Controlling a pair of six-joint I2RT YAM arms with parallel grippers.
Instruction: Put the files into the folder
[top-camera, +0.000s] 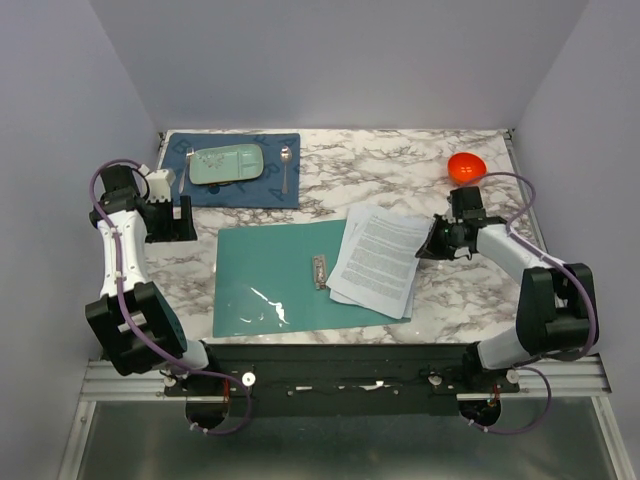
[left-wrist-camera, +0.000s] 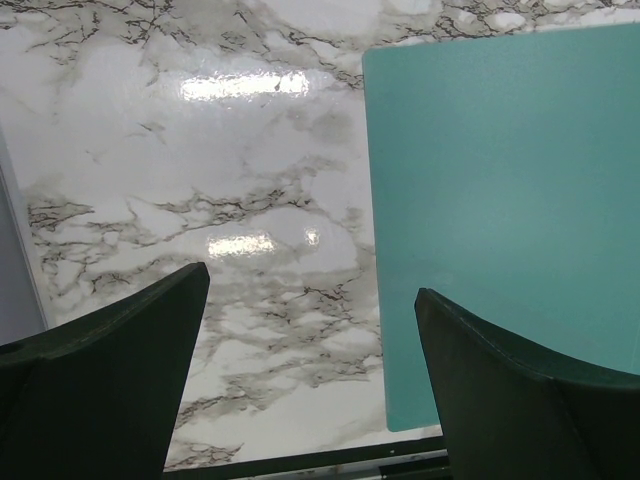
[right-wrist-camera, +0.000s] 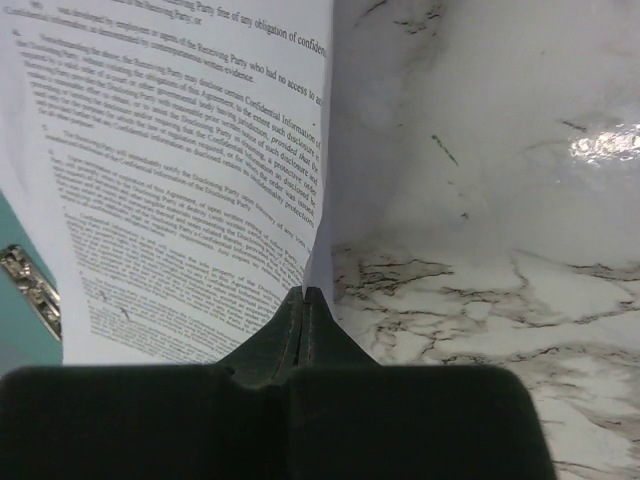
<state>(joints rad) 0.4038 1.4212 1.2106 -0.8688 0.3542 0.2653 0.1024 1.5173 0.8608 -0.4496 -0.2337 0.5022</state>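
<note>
The files (top-camera: 378, 258), white sheets dense with small black print, lie fanned mostly on the right part of the open teal folder (top-camera: 270, 275), overlapping its right edge. A small metal clip (top-camera: 319, 270) sits on the folder near the papers. My right gripper (top-camera: 432, 247) is at the right edge of the files; in the right wrist view its jaws are pressed together on the edge of a sheet (right-wrist-camera: 190, 180), which curls upward. My left gripper (top-camera: 176, 222) hangs open left of the folder (left-wrist-camera: 510, 210), with nothing between its fingers (left-wrist-camera: 120, 350).
A dark blue placemat (top-camera: 240, 170) at the back left carries a pale green tray (top-camera: 228, 164), a spoon (top-camera: 286, 165) and another utensil. An orange-red bowl (top-camera: 467, 167) stands at the back right. Grey walls close in on three sides.
</note>
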